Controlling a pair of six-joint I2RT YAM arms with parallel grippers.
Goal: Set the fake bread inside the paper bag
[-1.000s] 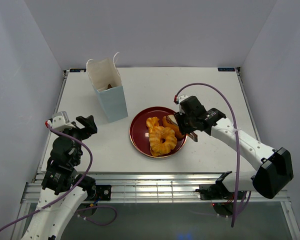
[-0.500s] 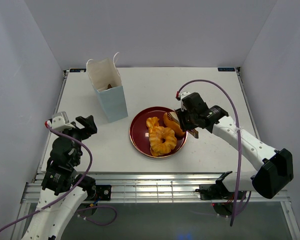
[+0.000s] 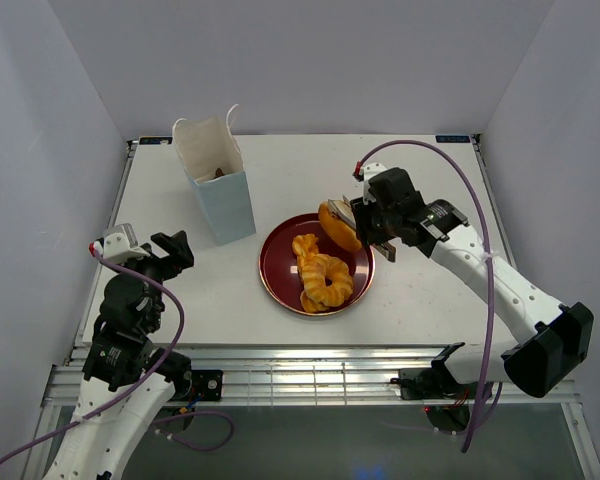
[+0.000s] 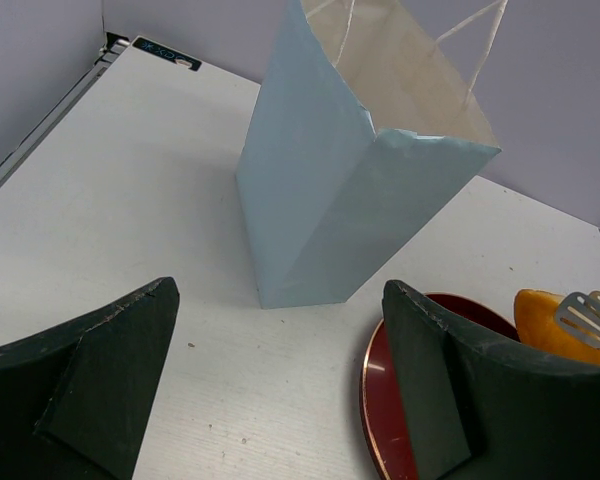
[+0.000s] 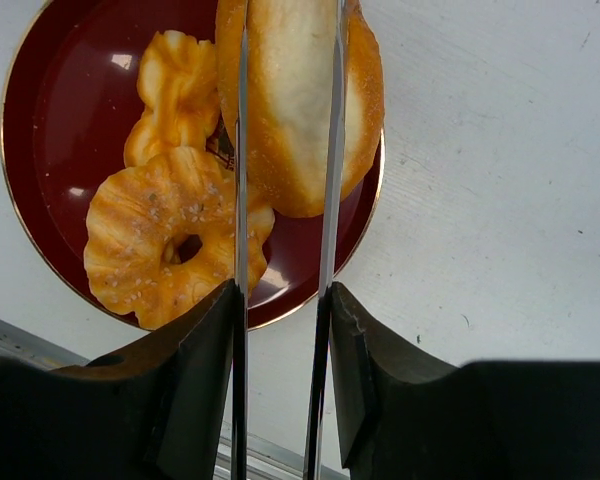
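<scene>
Grips with the right end effector [image 3: 373, 228], fingers drawn in narrow and pressing on the two blades of long silver tongs [image 5: 241, 180]. Pinches between those blades a golden bun [image 5: 290, 110], held on edge above the 1 o'clock rim of the dark red plate [image 5: 40, 130] as seen from the top camera. Leaves on the plate a ring donut [image 5: 165, 235] toward 5 o'clock and a twisted piece [image 5: 175, 85] toward 11 o'clock, the two touching. Shows the paper bag [image 3: 225, 205] upright on the white surface [image 3: 280, 170] at 10 o'clock from the plate, near it but apart, mouth open, with a small dark shape low inside. Holds the left end effector [image 4: 280, 385] spread wide with nothing between its fingers, at 9 o'clock from the plate and well apart from it, facing the bag's near corner.
</scene>
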